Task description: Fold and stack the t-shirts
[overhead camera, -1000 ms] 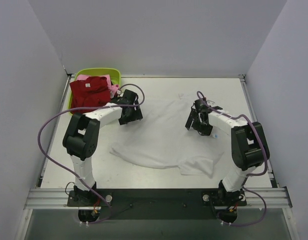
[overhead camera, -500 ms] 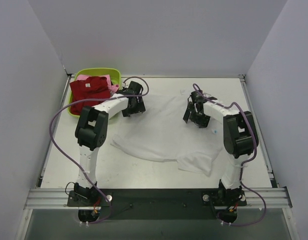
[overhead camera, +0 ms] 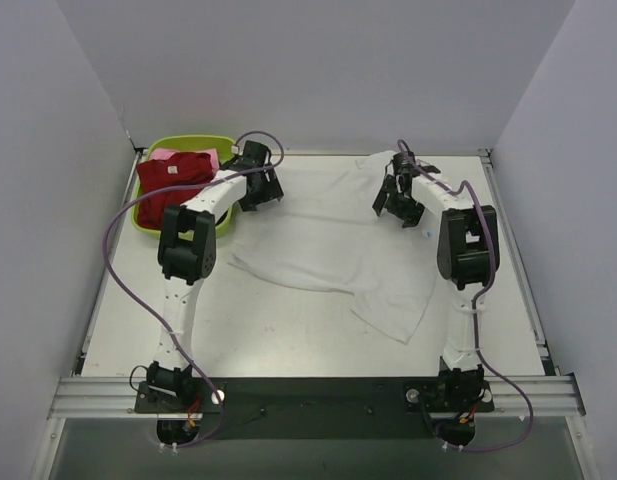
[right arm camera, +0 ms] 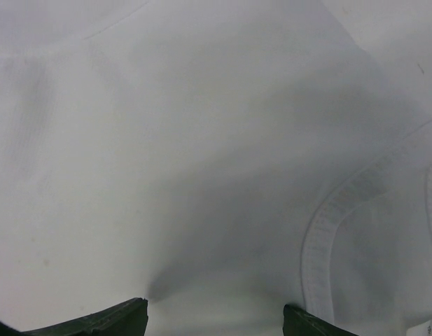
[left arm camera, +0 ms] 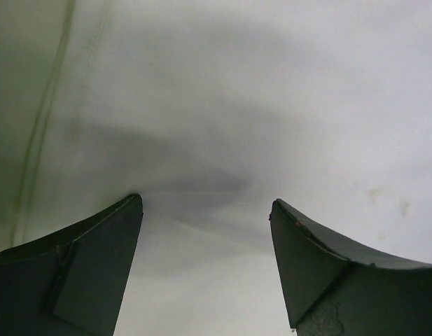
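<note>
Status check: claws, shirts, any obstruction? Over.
Fingers apart on left claw and right claw, both down on far edge of large white cloth t-shirt. Spread, unfolded. In lime-green plastic basin: dark red shirt, pink shirt. No obstruction seen.

- Shows only a thin strip of the pink t-shirt (overhead camera: pixel 164 154) at upper left of the top view, with the rest under the dark red t-shirt (overhead camera: pixel 176 180).
- Loses the lower right side of the lime-green basin (overhead camera: pixel 193 141) behind the left arm.
- Shows the fingers (left arm camera: pixel 82 273) of the left gripper (left arm camera: pixel 205 203) at the lower edge of the left wrist view; they do not pinch the white t-shirt (left arm camera: pixel 272 84).
- Less of the right gripper (right arm camera: pixel 216 304): mere finger corners at the lower edge.
- Clips a blue scrap (right arm camera: pixel 431 326) at the lower right corner, too little to identify.
</note>
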Controlling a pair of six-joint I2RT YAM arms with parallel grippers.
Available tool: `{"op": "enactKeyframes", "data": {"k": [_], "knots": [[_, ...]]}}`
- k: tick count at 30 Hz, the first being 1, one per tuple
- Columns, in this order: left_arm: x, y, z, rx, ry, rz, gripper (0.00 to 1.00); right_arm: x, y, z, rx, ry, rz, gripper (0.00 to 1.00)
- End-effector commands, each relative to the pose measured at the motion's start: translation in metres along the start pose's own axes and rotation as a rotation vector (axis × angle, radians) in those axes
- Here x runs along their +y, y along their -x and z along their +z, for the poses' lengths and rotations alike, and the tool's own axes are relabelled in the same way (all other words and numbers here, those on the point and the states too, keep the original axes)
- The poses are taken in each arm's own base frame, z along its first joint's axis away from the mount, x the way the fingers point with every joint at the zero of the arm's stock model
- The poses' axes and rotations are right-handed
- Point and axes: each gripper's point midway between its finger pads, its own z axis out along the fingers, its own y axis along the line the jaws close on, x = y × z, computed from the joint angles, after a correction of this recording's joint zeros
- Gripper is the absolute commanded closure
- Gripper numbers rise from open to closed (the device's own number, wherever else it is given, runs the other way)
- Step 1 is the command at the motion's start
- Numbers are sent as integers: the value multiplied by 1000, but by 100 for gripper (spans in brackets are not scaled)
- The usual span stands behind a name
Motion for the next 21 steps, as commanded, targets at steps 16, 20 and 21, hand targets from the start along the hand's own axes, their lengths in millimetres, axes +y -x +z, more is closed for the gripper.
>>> {"op": "enactKeyframes", "data": {"k": [16, 20, 21], "knots": [[-12, 45, -99, -141, -162, 29, 9, 24, 57, -124, -315, 95, -145, 19], [20, 52, -105, -201, -46, 69, 7, 35, 37, -160, -356, 153, -182, 19], [22, 53, -105, -196, -42, 74, 6, 34, 27, -159, -342, 156, -191, 19]]}}
